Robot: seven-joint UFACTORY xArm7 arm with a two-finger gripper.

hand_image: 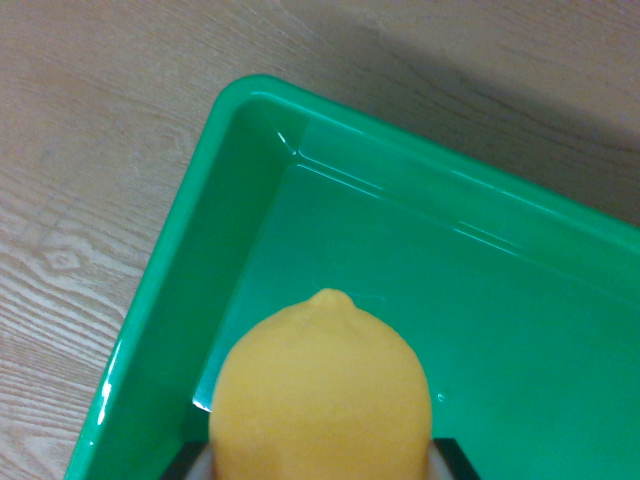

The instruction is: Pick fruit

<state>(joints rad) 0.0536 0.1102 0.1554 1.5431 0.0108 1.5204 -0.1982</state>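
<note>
Lemon: a yellow lemon (320,390) fills the bottom middle of the wrist view, its small pointed tip facing up the picture; its lower part runs off the bottom edge.
Gripper: only two dark corners and pale pads show, one at each side of the lemon at the bottom edge; the gripper (320,465) is clamped on the lemon, with a pad touching each flank.
Tray: a glossy green tray (180,260) with a raised rim lies under the lemon; one rounded corner sits at the top left of the view, and the rim runs from there down the left side and out to the right.
Lemon's place: inside the tray's outline, near the left wall; whether it touches the tray floor or hangs above it cannot be told.
Tray floor: smooth and green, with light streaks along the inner edge.
Table: a pale wood-grain table (70,200) lies beyond the rim at the left and top; a dark shadow crosses its upper right.
</note>
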